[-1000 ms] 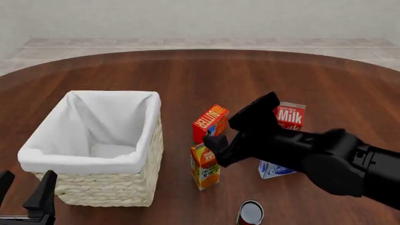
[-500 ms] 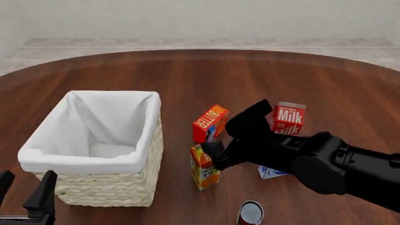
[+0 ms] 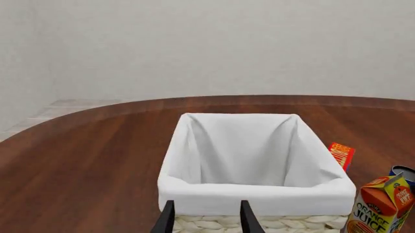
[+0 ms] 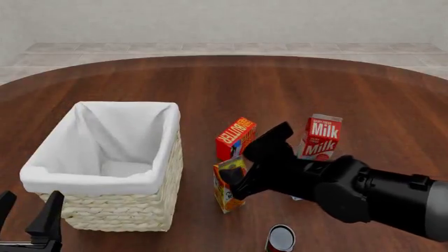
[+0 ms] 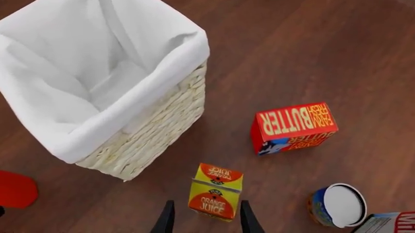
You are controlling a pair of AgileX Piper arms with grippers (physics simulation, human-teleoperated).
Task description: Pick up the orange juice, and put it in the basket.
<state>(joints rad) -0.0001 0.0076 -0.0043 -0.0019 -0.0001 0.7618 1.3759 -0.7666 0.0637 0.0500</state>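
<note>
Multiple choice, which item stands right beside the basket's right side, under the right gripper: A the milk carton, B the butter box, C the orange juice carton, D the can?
C: in the right wrist view the open right gripper hangs directly above the orange juice carton, which stands next to the basket; the butter box lies farther off.

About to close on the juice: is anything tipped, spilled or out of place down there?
Nothing stands out. The orange juice stands upright beside the basket, the butter box lies flat, the milk carton also stands upright, and nothing looks spilled. The right gripper hangs open above the juice.
</note>
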